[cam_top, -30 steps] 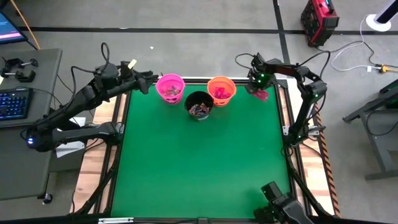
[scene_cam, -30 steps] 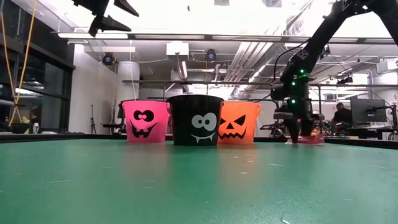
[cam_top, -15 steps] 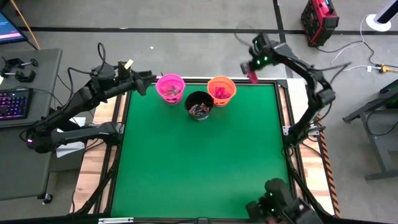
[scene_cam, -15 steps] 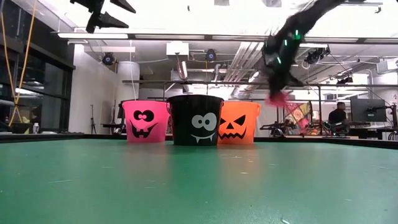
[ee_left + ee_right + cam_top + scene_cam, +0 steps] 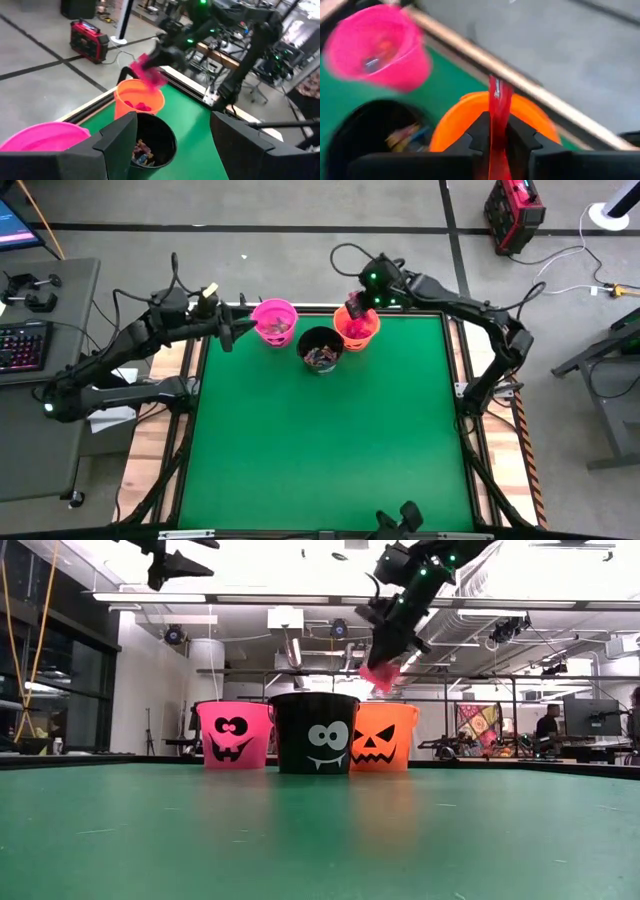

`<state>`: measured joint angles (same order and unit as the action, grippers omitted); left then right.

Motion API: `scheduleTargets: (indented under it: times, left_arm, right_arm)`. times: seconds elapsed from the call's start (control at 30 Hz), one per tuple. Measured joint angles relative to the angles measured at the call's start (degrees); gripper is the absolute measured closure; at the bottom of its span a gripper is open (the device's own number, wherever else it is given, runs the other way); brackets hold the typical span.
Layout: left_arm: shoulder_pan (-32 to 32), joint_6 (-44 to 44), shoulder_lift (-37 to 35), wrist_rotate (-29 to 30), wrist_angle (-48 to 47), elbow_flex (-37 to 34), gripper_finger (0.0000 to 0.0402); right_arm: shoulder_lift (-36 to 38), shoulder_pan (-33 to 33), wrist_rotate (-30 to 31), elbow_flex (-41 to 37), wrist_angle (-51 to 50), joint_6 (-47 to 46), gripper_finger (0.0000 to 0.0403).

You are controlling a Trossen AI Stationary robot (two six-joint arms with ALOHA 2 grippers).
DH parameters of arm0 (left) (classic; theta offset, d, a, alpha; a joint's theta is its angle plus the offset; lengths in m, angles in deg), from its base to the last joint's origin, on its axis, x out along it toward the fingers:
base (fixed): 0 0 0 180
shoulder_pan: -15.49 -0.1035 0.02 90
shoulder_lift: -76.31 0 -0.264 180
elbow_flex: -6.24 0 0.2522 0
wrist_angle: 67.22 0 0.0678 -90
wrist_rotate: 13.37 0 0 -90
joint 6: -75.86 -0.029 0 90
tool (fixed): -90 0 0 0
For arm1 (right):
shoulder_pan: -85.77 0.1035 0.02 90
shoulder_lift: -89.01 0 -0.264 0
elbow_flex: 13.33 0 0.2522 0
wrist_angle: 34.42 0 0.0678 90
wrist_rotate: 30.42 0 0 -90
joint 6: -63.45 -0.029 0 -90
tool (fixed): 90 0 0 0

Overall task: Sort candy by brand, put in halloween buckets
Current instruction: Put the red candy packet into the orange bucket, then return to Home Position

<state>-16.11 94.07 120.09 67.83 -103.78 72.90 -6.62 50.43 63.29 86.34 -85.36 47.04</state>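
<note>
Three halloween buckets stand on their bases near the far edge of the green table: pink [image 5: 274, 320], black [image 5: 320, 348] and orange [image 5: 357, 325]. All three hold candy. My right gripper [image 5: 355, 308] hangs above the orange bucket [image 5: 470, 115], shut on a flat red candy packet [image 5: 378, 677]. My left gripper [image 5: 172, 145] is open and holds nothing. It is raised at the table's far left corner, beside the pink bucket [image 5: 40, 137]. My right gripper pinches the flat red packet's two faces [image 5: 496, 112] between its two fingers. The fingers slant down from above. The packet sticks out past the fingertips [image 5: 520, 132], seen edge-on, and hangs clear over the orange bucket's mouth.
The green mat [image 5: 320, 440] stretches bare toward the near edge. A wooden rim [image 5: 470, 410] frames the table. A desk with a keyboard [image 5: 20, 345] stands off to the left, and a red device [image 5: 512, 210] sits on the floor beyond the far right corner.
My right gripper has lifted the red packet clear of the table's far right corner. It has swung up and toward the table's left, and now holds the packet above the orange bucket.
</note>
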Motion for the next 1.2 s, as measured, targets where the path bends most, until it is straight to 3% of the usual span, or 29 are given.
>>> scheduleTargets:
  times: [0.07, 0.37, 0.47, 0.6, 0.73, 0.87, 0.97, 1.1, 1.2]
  left_arm:
    - [1.01, -0.90, 0.01, -0.03, 0.00, 0.00, 0.0161]
    - [5.26, 0.11, 0.04, 0.23, 0.80, -0.02, 0.0161]
    - [7.68, 2.43, -0.03, 0.52, 8.73, -2.16, 0.0161]
    - [12.37, 6.31, -0.05, 0.76, 28.38, -10.20, 0.0161]
    - [17.75, 11.55, 0.44, 6.43, 46.60, -20.87, 0.0171]
    - [24.41, 13.86, 0.10, 15.76, 56.69, -29.97, 0.0219]
    - [29.35, 13.61, -0.70, 22.93, 60.19, -34.59, 0.0283]
    - [33.87, 12.89, -2.87, 28.53, 60.20, -39.28, 0.0383]
    - [35.49, 13.47, -5.05, 32.06, 60.28, -42.42, 0.0389]
  right_arm:
    - [-0.30, 0.17, 2.98, -0.62, 2.15, -1.76, 0.0348]
    - [-0.52, 0.23, -3.06, -0.45, -3.07, -5.90, 0.0208]
    - [2.20, 0.61, -8.43, -0.17, -3.35, -4.28, 0.0184]
    - [8.45, 3.22, -8.90, 0.11, -7.97, 0.17, 0.0181]
    - [16.50, 6.57, -3.84, -1.08, -15.43, 2.46, 0.0192]
    - [26.35, 10.97, -2.70, -6.76, -17.83, 1.82, 0.0222]
    - [34.65, 14.51, -3.05, -14.01, -17.45, -1.56, 0.0269]
    - [45.73, 19.62, -4.58, -25.17, -15.05, -8.49, 0.0369]
    - [53.23, 23.92, -7.30, -31.68, -11.68, -13.02, 0.0389]
